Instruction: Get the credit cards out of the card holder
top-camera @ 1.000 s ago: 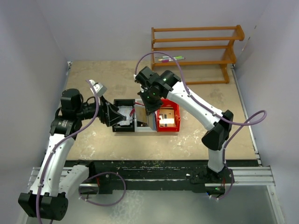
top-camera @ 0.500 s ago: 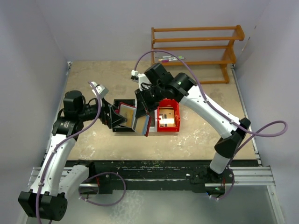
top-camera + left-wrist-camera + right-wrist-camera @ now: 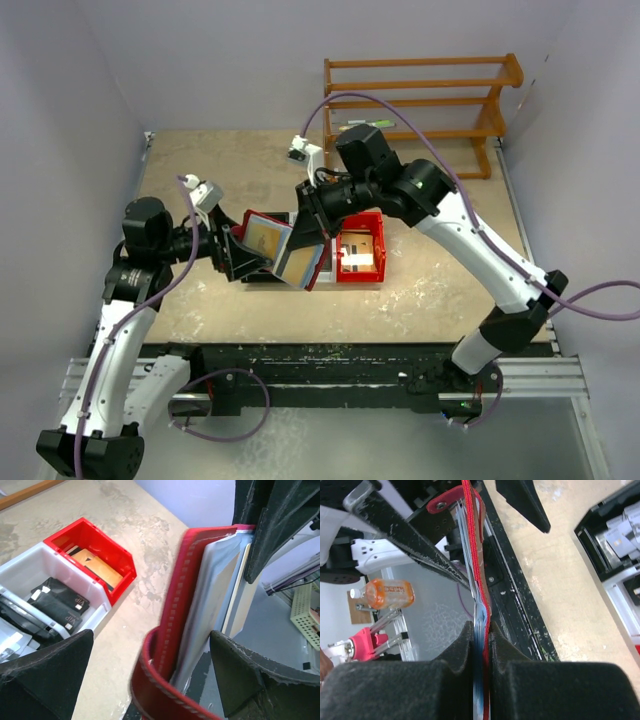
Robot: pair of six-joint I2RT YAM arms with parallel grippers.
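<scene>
**Hazards.** The card holder [image 3: 290, 255] hangs clear of the surface [image 3: 420, 290] from a single pinch on one edge. Any pull on a sleeve is likely to swing it or draw it out of that pinch. The left end effector [image 3: 235, 255] brackets the whole booklet, red cover included. If it closed here, it would probably clamp every layer rather than one card. A card that is freed but not gripped could drop short of the red bin [image 3: 372, 225].

**Positions.** The right end effector [image 3: 481, 630] is pressed together on the holder's blue-grey sleeves and red cover, with the holder upright and edge-on in its wrist view. The left end effector is fully spread. In its wrist view the holder's lower edge and strap sit between the fingers [image 3: 45, 665], with no contact visible. Tan credit cards [image 3: 265, 238] show in the sleeves.
</scene>
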